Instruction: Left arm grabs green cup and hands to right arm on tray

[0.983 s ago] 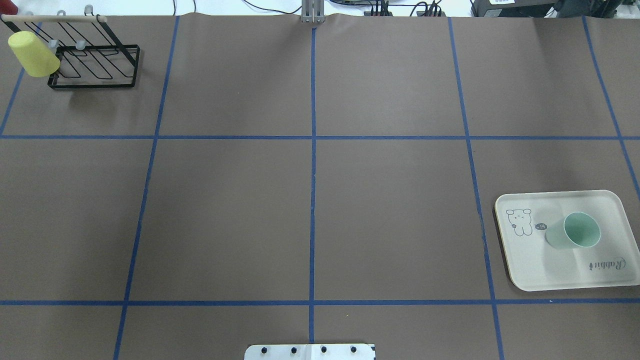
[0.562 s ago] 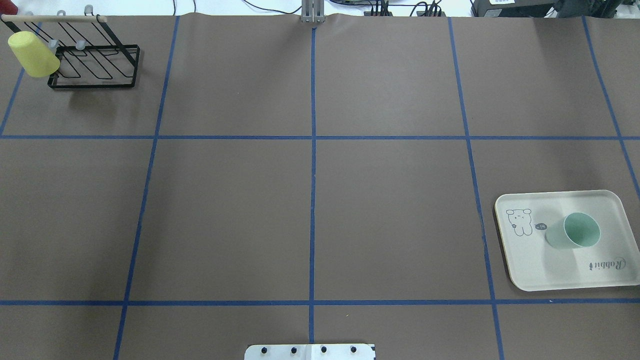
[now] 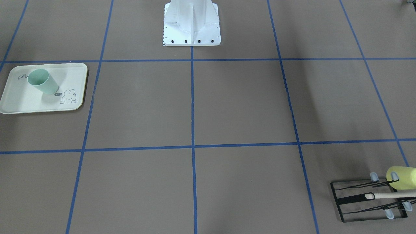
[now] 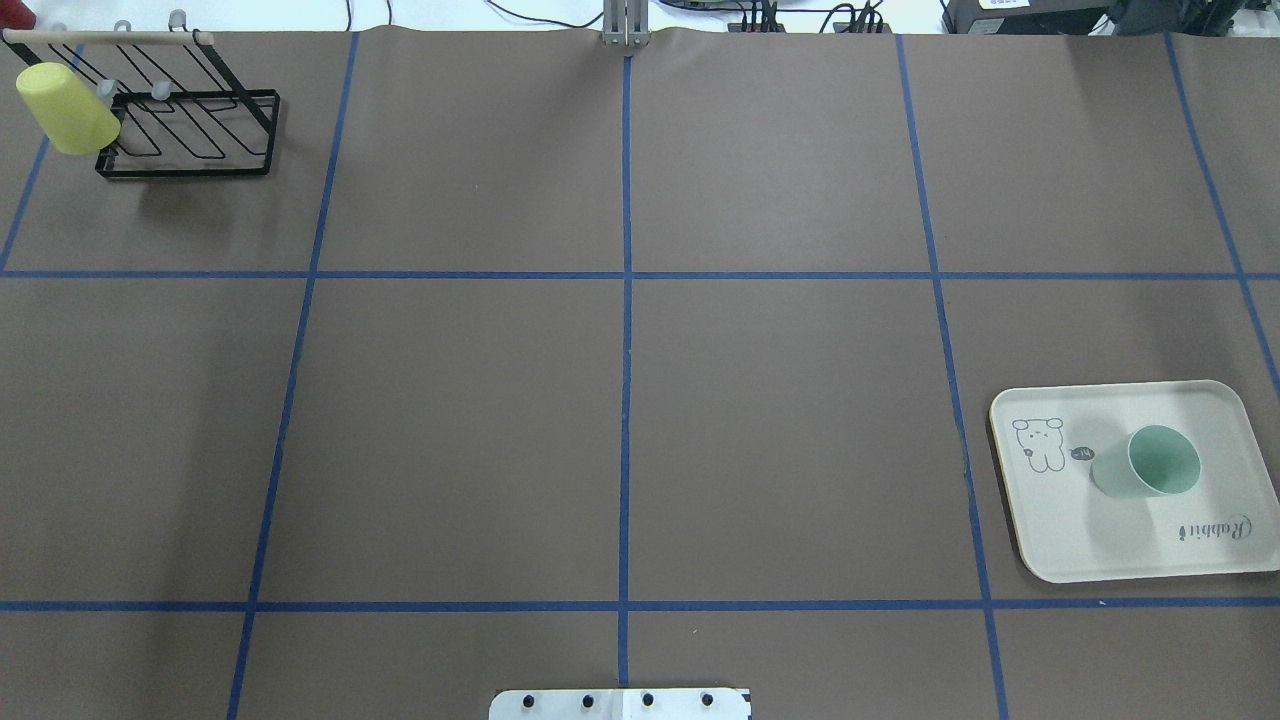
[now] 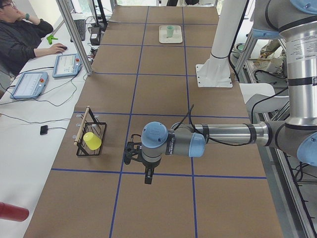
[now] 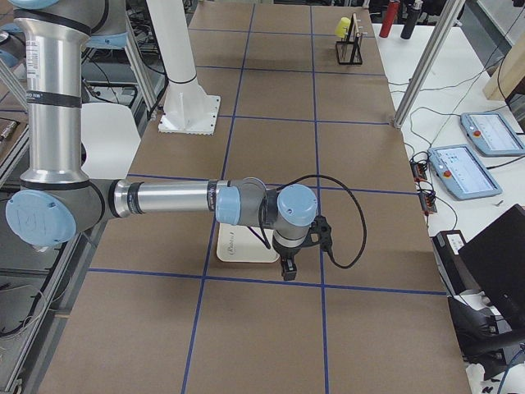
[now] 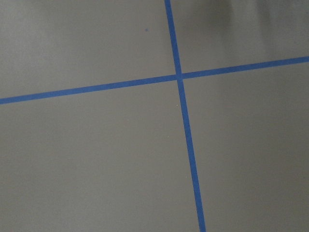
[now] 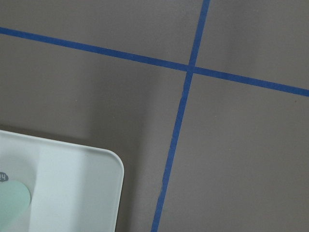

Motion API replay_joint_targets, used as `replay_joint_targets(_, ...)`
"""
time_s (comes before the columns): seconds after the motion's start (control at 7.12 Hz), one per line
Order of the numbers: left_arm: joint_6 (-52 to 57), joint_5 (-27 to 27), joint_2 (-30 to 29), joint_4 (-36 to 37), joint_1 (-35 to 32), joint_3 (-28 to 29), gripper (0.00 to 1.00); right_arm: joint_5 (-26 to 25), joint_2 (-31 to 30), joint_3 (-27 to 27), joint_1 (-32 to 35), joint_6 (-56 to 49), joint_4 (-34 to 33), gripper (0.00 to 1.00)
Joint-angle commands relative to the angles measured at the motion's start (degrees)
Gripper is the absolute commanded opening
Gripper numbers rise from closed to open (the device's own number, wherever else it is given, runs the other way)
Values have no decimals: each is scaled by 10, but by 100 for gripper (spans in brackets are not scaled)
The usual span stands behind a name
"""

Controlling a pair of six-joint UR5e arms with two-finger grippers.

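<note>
The pale mint-green cup (image 4: 1150, 465) stands upright, mouth up, on the cream-white tray (image 4: 1060, 530) at the table's right side. Both also show in the front-facing view, the cup (image 3: 42, 81) on the tray (image 3: 19, 104). The left gripper (image 5: 147, 176) shows only in the exterior left view, hanging above bare table near the rack; I cannot tell whether it is open or shut. The right gripper (image 6: 286, 267) shows only in the exterior right view, just beside the tray (image 6: 238, 246); I cannot tell its state. The right wrist view catches a tray corner (image 8: 72, 193) and a sliver of the cup (image 8: 12, 203).
A black wire rack (image 4: 190, 130) with a wooden bar stands at the far left corner, with a brighter yellow-green cup (image 4: 65, 108) hung on it. Blue tape lines grid the brown table. The robot's white base plate (image 4: 620, 704) sits at the near edge. An operator (image 5: 20, 37) sits beside the table.
</note>
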Motion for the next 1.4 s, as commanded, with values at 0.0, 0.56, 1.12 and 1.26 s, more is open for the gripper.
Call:
replay_joint_targets(0.0,-15,0,-1,0,1,-2,100,-9,0,-2,1,3,1,99)
replay_joint_targets(0.56,-48,0,-1,3,2,-15,100,-9,6,-3,1,4,2,99)
replay_joint_targets(1.12,-52,8,-2,7,8,-27,100,-8,5,-3,1,4,1,99)
replay_joint_targets(1.26,-52,8,-2,7,8,-27,100,-9,6,-4,1,4,2,99)
